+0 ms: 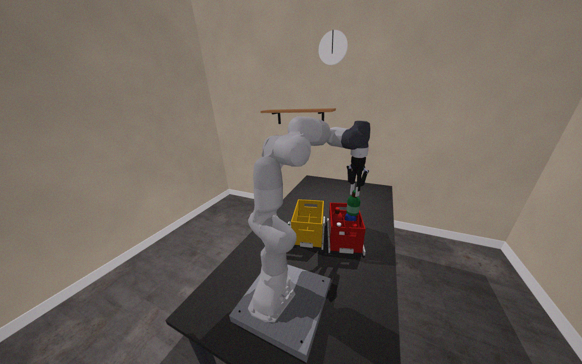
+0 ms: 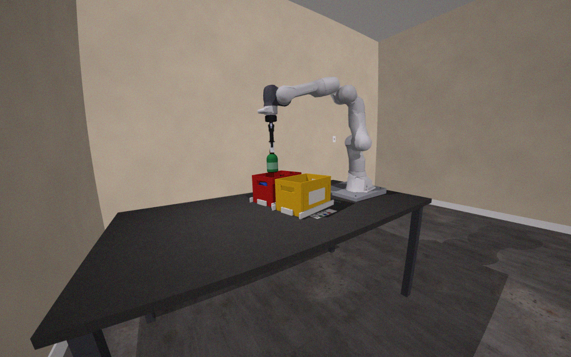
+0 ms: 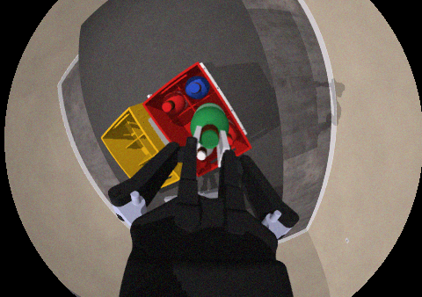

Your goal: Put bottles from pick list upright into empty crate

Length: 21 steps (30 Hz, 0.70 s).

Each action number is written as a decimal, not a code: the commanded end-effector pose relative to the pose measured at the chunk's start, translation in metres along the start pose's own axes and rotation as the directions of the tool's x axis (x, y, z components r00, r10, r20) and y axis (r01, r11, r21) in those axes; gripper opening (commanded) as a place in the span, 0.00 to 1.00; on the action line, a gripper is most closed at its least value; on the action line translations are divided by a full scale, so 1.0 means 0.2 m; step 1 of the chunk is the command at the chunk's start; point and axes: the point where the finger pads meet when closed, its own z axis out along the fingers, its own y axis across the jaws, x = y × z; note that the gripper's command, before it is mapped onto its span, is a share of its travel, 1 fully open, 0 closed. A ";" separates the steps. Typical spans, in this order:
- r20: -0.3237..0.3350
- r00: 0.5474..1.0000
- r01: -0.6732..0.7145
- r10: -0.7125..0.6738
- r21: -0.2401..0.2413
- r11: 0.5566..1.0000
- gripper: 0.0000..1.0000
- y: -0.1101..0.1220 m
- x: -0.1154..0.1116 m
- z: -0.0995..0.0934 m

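My gripper (image 1: 354, 190) (image 2: 271, 148) (image 3: 209, 135) is shut on the neck of a green bottle (image 1: 352, 206) (image 2: 272, 162) (image 3: 207, 120) and holds it upright above the red crate (image 1: 346, 240) (image 2: 261, 186) (image 3: 157, 103). The bottle's base hangs about level with the crate's rim. In the red crate stand a red bottle (image 3: 174, 105) and a blue bottle (image 3: 196, 88) (image 1: 350, 217); a white cap (image 1: 338, 224) also shows there. The empty yellow crate (image 1: 307, 233) (image 2: 297, 193) (image 3: 120, 142) stands right beside it. The pick list (image 2: 323, 213) lies on the table by the yellow crate; its lines are too small to read.
The arm's base plate (image 1: 284, 316) (image 2: 358, 192) sits on the black table (image 1: 365, 294) (image 2: 190, 239) near the crates. A wooden shelf (image 1: 297, 110) hangs on the back wall behind the arm.
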 end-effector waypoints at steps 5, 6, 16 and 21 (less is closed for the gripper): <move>-0.010 1.000 -0.007 0.007 -0.002 1.000 0.00 0.01 0.01 -0.03; -0.010 1.000 -0.007 0.007 -0.002 1.000 0.00 0.01 0.01 -0.03; -0.010 1.000 -0.007 0.007 -0.002 1.000 0.00 0.00 -0.02 -0.03; -0.010 1.000 -0.007 0.007 -0.002 1.000 0.00 -0.03 -0.06 -0.03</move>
